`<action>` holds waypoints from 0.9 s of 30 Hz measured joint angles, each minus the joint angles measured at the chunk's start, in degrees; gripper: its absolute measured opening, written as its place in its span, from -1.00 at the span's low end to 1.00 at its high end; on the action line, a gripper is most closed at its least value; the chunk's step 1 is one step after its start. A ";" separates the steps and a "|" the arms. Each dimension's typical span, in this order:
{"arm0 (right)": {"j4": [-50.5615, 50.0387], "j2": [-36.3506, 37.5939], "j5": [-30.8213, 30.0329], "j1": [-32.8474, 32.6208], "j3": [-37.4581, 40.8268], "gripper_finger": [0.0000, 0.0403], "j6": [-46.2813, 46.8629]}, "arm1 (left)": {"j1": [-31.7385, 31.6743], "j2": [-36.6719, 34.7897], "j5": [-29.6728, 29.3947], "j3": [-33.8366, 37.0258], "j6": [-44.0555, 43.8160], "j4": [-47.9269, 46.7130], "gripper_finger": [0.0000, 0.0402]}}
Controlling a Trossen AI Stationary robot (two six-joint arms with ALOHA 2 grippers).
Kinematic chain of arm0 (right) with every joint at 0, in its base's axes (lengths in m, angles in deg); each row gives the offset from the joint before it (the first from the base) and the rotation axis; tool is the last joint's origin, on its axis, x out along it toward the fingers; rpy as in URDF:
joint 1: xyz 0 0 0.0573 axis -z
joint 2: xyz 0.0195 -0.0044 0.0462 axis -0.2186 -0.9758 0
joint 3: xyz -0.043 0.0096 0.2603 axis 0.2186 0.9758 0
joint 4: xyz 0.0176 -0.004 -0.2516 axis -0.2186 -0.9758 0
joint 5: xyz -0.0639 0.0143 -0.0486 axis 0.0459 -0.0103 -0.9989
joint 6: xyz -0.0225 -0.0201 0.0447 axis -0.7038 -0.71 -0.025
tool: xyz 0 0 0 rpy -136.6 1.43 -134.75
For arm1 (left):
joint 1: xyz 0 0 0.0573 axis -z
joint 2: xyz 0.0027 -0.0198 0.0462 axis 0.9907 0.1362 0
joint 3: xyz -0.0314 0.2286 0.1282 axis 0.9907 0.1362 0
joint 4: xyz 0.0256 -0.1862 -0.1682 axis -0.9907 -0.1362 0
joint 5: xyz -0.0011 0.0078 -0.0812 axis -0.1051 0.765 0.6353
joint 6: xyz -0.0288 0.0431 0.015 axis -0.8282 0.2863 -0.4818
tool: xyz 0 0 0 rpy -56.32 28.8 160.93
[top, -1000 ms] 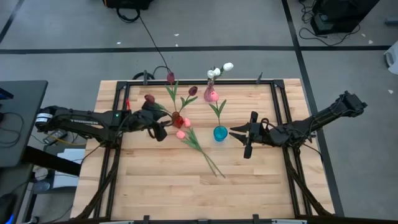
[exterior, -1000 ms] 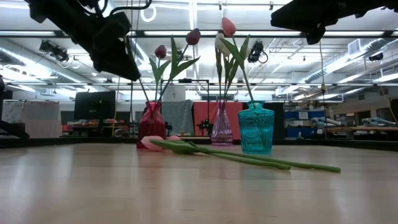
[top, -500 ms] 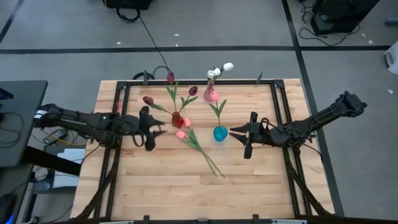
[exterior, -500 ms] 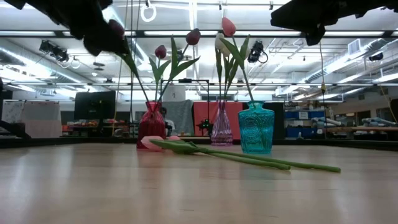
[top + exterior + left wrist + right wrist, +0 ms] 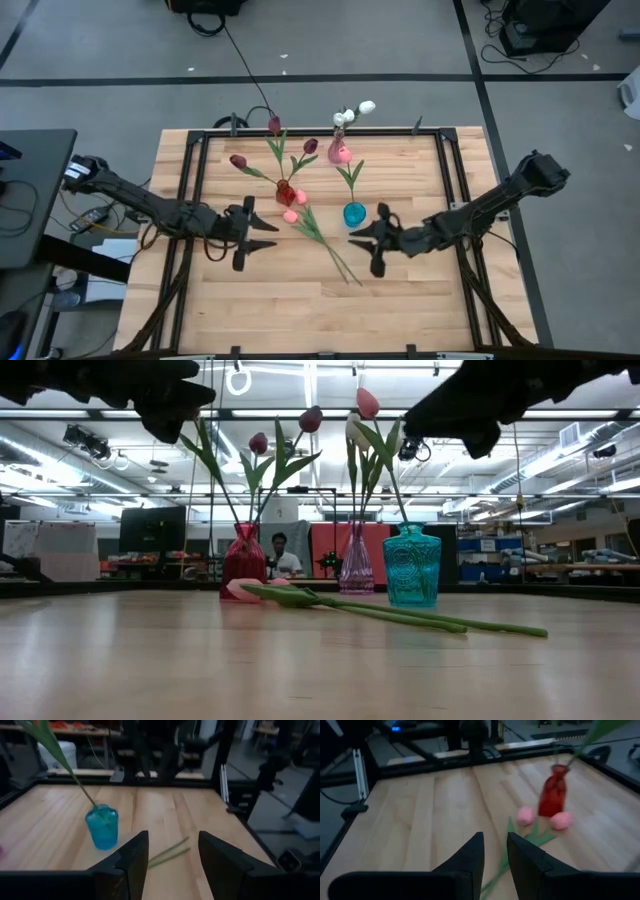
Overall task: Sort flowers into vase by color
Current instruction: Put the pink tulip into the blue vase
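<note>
Your work surface is a pale wooden table (image 5: 250, 300) inside a black frame, with a lab room behind it where a person (image 5: 279, 557) sits far off. Three vases stand toward the back: a red vase (image 5: 285, 192) holding maroon tulips (image 5: 239, 160), a pink vase (image 5: 339, 153) holding white heads, and a teal vase (image 5: 354, 214) holding one leafy stem. Two pink tulips (image 5: 295, 207) lie loose on the wood, heads beside the red vase, stems running toward the front edge.

Your left gripper (image 5: 250, 233) hovers above the table, apart from the loose tulips on their left; its fingers (image 5: 134, 860) stand spread and hold nothing. Your right gripper (image 5: 372, 240) hovers just right of the loose stems' lower ends and near the teal vase; its fingers (image 5: 471, 855) show a narrow gap with nothing between them.
</note>
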 joint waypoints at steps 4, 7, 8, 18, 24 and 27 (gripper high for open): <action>0.07 -6.66 0.00 -0.26 -4.66 -0.53 0.02 | 1.86 3.40 -5.95 2.68 -0.07 9.69 -0.12; 0.11 -11.87 0.01 0.24 -7.87 -0.53 0.35 | 2.97 5.99 -9.82 3.84 -0.08 14.59 -0.12; -0.07 -13.59 0.13 0.44 -8.85 -0.53 0.52 | 3.28 6.84 -10.77 3.92 -0.09 15.07 -0.12; -10.48 -29.34 0.44 2.17 -22.84 -0.53 2.55 | 4.36 10.84 -13.39 3.22 -0.25 15.66 -0.12; -14.25 -36.73 -0.98 4.30 -27.28 -0.53 4.87 | 4.36 10.84 -13.39 3.24 -0.20 15.62 -0.12; -15.39 -39.56 -1.17 5.28 -28.46 -0.53 4.89 | 4.36 10.84 -13.32 3.24 -0.12 15.52 -0.12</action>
